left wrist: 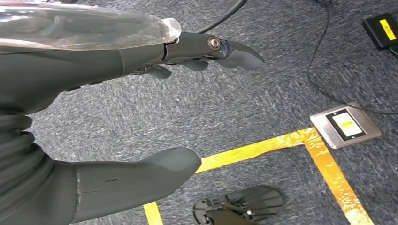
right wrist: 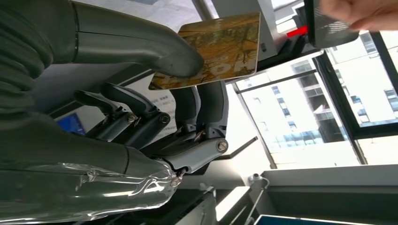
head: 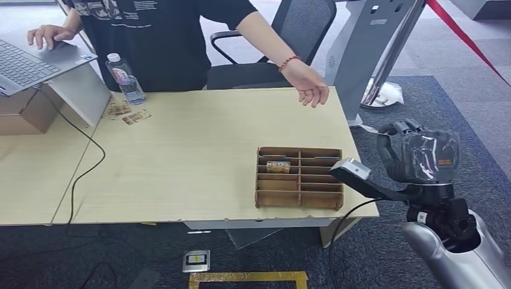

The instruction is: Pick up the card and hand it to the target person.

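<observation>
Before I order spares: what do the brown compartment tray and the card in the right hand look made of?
The brown compartment tray looks like thin matte laser-cut wood or fibreboard, with dark edges. The printed golden card looks like glossy plastic, stiff and flat in the right hand.

Pale wooden table point(head: 199, 150) on grey carpet point(head: 434, 102); black office chair point(head: 289, 36) at twelve o'clock, yellow floor tape point(left wrist: 263, 147) below

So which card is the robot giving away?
Start at the light wooden table and go past its right end to the robot's raised right hand. Pinched under its thumb is the card, golden-brown and glossy, like the one in the wooden tray.
</observation>
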`<state>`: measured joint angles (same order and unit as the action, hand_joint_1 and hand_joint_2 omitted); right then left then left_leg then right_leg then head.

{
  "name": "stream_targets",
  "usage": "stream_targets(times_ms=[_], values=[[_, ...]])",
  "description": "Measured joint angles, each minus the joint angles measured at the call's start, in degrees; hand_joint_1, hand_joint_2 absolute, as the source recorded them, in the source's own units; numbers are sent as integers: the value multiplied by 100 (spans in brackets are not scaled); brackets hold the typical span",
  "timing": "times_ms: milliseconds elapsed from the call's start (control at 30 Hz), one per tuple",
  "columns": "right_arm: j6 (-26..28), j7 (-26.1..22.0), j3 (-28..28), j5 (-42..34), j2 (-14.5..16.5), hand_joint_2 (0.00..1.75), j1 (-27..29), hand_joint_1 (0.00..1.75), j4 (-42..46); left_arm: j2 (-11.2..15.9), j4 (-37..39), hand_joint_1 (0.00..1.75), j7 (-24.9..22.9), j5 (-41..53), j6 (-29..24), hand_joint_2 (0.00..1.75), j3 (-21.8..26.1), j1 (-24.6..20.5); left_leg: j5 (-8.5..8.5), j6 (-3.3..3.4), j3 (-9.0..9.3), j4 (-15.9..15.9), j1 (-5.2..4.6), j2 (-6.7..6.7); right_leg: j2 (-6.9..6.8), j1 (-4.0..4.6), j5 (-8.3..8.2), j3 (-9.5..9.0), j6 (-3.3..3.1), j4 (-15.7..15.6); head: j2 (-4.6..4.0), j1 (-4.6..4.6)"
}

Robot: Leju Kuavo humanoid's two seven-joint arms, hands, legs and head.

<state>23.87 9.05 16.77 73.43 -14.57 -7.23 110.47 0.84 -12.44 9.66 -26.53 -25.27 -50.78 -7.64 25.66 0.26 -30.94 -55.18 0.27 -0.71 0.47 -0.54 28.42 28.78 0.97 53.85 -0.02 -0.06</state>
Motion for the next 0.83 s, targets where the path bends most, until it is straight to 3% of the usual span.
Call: stream_targets(times_ms=[300,667,700,800,833], values=[[24,369,382,967,290,175,-845,175,-963,-49,0,0,-57,37,1,175,-19,-72,-1,-1,-2,0,1,0,0,2,0,1,0,2,1,-1],[-468,580,832,912,596,175,-1774,175,-2205,-70,0,0,-138,147,15,175,-48,-152,-2,-3,-3,0,1,-1,-1,4,0,1,0,4,0,-1],[-563,527,874,808,621,175,-1852,140,-2314,-69,0,0,-138,150,21,175,-57,-157,-2,-3,-2,0,1,-1,-1,4,0,1,0,4,0,-1],[-818,362,996,464,694,175,-2061,9,-2595,-69,0,0,-138,150,49,175,-83,-169,-3,-3,-2,0,2,-3,-1,4,0,2,0,4,0,-1],[-854,340,1013,411,704,175,-2092,0,-2636,-69,0,0,-138,150,53,175,-85,-170,-3,-3,-3,0,2,-3,-1,4,0,2,0,4,0,-1]])
